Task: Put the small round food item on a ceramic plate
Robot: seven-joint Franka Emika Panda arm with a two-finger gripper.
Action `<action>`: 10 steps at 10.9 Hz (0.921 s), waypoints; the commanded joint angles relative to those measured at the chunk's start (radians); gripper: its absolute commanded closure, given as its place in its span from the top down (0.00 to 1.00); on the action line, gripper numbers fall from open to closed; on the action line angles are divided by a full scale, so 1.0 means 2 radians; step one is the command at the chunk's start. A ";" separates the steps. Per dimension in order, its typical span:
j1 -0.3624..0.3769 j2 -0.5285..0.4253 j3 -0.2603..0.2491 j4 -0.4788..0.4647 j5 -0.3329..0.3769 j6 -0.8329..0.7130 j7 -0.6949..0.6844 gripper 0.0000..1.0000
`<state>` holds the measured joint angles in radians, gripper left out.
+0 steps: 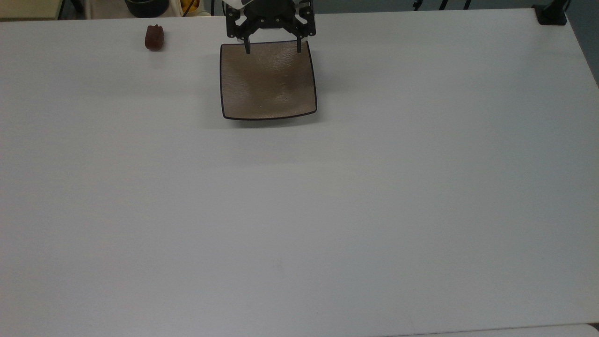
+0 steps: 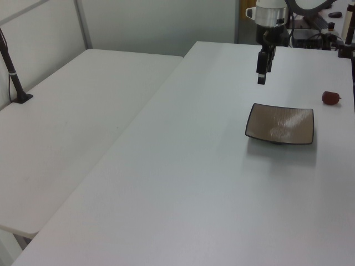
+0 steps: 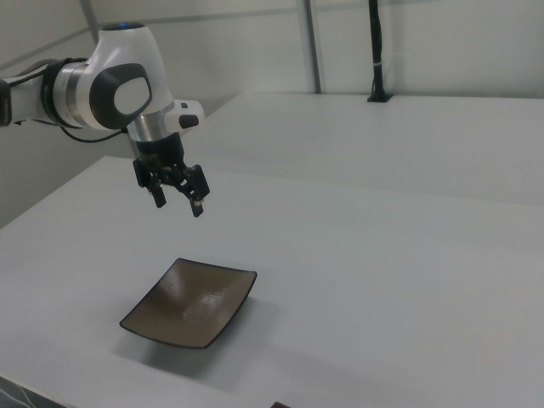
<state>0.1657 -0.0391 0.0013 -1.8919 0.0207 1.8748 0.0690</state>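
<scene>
Nearest in the top view lies the empty square ceramic plate (image 1: 268, 80) on the white table (image 1: 327, 210), and above its far edge hangs the gripper (image 1: 273, 48) with both fingers spread apart and nothing between them. The small round food item (image 1: 154, 37) rests on the table near the far edge, well apart to the top view's left of the gripper. Its long axis runs near to far, so I judge the arm must travel sideways to the left before it descends.

Lab: robot arm (image 3: 102, 89), bare white tables (image 2: 183, 183).
</scene>
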 commanded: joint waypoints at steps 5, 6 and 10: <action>-0.020 -0.062 -0.019 -0.035 -0.029 -0.021 -0.044 1.00; -0.020 -0.063 -0.026 -0.035 -0.040 -0.038 -0.053 1.00; -0.025 -0.069 -0.052 -0.102 -0.121 -0.048 -0.058 1.00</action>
<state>0.1184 -0.1548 -0.0631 -1.9826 -0.1439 1.7639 -0.0252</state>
